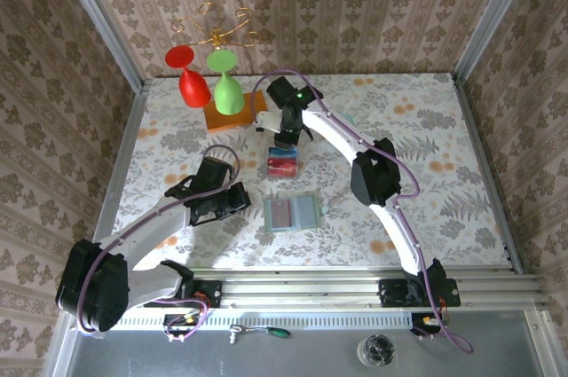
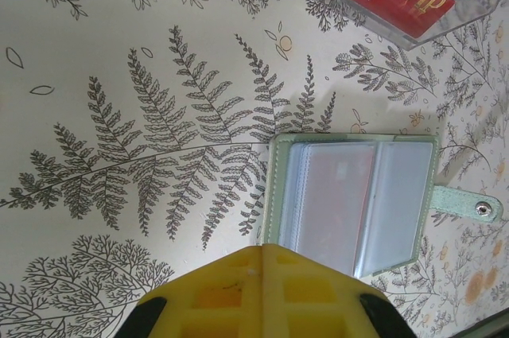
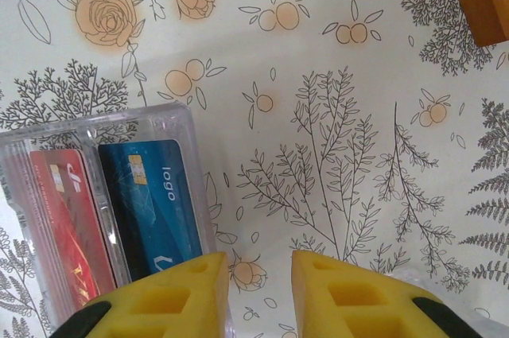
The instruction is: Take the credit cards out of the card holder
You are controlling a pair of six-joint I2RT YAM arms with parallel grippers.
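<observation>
The left arm's yellow-fingered gripper [image 2: 262, 254], pressed shut and empty, hovers near the left side of the open sage-green bifold card holder [image 2: 354, 203], whose cloudy pocket shows a red credit card [image 2: 338, 195]. Extraction looks part done; next comes pinning the holder and pinching that card's edge. Beyond the holder, the right gripper [image 3: 258, 266], narrowly parted and empty, hangs over a clear plastic tray [image 3: 179, 119] holding a blue card [image 3: 155, 203].
</observation>
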